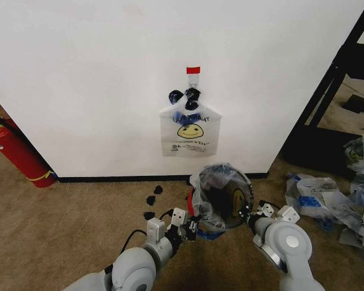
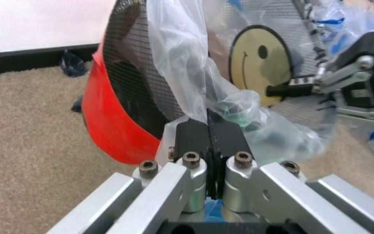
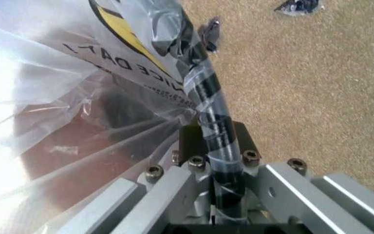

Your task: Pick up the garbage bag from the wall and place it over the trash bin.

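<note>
Head view: both end effectors, left end effector [image 1: 191, 229] and right end effector [image 1: 250, 219], are clenching the translucent whitish smiley-print garbage bag [image 1: 221, 194], stretching it over the black wire-mesh trash bin [image 2: 132, 92]; next, probably seating the rim.

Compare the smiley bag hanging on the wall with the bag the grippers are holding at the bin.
The bag on the wall hangs flat from a hook, untouched; the garbage bag is spread open over the trash bin. The wall bag shows its print squarely; the garbage bag is crumpled, pinched by the left gripper and right gripper. Both are translucent whitish plastic with a yellow smiley.
</note>
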Robot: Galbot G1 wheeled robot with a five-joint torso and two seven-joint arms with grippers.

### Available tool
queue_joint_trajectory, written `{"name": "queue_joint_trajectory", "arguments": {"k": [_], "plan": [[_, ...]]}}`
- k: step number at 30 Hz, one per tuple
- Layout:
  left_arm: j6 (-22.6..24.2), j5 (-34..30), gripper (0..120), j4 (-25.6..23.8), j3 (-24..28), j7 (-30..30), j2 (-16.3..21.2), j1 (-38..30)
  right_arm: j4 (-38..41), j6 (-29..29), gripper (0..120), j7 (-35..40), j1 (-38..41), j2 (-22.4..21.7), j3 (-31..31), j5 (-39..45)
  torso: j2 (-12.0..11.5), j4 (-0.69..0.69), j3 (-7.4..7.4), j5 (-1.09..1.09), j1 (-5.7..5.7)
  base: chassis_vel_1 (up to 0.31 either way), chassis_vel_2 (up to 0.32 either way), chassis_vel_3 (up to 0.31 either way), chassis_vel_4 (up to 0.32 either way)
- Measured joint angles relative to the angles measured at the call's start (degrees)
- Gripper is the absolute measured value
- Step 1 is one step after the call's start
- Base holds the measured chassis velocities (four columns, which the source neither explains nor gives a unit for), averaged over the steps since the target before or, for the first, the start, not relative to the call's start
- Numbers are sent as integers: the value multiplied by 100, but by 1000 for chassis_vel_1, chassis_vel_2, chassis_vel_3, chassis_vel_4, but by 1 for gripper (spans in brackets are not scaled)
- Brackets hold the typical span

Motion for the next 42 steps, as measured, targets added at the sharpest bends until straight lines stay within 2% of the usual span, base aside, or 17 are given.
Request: {"name": "queue_joint_trajectory", "arguments": {"k": [10, 16, 20, 27, 42], "plan": [[-94, 124, 0, 86, -157, 37, 33, 188, -155, -31, 0, 30, 148, -8, 99, 34, 0, 0, 0, 0, 0, 0, 0, 0, 0], [-183, 272, 0, 251, -198, 128, 68, 281, -132, -63, 0, -94, 222, 133, 190, 108, 0, 0, 0, 1, 0, 0, 0, 0, 0], [-201, 288, 0, 441, -208, 151, -68, 204, -65, -255, 0, -108, 174, 203, 275, 164, 0, 1, 0, 0, 0, 0, 0, 0, 0], [-246, 275, 0, 722, -273, 193, -236, 74, 76, -650, 0, -67, -55, 65, 311, 431, 0, -1, 0, 1, 0, 0, 0, 0, 0], [-296, 351, 0, 1081, -175, 293, -385, 91, 178, -669, 0, -214, -139, 72, 203, 278, 0, 0, 0, 0, 0, 0, 0, 0, 0]]}}
